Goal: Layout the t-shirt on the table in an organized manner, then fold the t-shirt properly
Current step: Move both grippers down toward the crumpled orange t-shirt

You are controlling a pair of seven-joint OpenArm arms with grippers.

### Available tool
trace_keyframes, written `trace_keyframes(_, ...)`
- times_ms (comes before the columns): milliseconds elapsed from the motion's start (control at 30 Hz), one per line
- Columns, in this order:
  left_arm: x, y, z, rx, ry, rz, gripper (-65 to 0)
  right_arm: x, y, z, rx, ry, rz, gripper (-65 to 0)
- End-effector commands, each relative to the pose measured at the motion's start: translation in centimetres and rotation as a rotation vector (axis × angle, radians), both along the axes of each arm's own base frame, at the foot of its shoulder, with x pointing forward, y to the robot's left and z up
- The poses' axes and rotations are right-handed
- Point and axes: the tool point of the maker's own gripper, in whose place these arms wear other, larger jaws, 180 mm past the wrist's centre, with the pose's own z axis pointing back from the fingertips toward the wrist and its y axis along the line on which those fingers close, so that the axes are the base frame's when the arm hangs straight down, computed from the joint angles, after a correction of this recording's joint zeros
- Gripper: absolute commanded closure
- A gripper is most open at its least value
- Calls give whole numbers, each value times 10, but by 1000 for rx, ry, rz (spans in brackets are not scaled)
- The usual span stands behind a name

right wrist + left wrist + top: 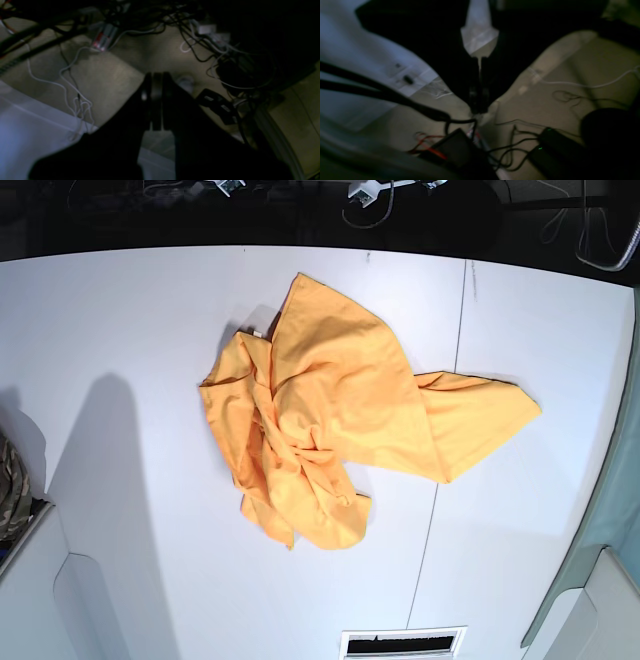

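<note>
With our left gripper [479,100] and right gripper [156,100] both closed on nothing, off over the floor, the t-shirt [335,420] lies crumpled mid-table [120,330] across its seam, neither spread nor folded yet.

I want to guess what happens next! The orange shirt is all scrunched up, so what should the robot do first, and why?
Probably reach for the flat flap at the t-shirt's right side and pull it outward. The shirt lies crumpled on the white table, untouched by either arm, so it needs spreading before folding.
</note>
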Motion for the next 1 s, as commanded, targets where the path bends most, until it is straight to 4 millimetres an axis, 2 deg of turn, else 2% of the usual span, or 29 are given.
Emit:
trace_keyframes(0,-3,-3,3,-34,12,21,0,-2,-5,1,-1,2,3,0)
trace_keyframes(100,1,-10,9,-94,16,102,0,-5,-13,2,-8,-2,1,0)
trace_keyframes(267,7,-11,13,-106,-21,212,0,-12,-18,11,7,-38,14,0)
trace_keyframes(533,12,-11,27,-136,-101,235,0,-10,-17,34,64,-119,-38,0)
trace_keyframes(767,34,7,45,-159,-193,295,0,1,-21,61,104,-205,-3,0)
trace_keyframes(967,50,25,69,-178,-288,308,0,16,-10,103,197,-296,-24,0)
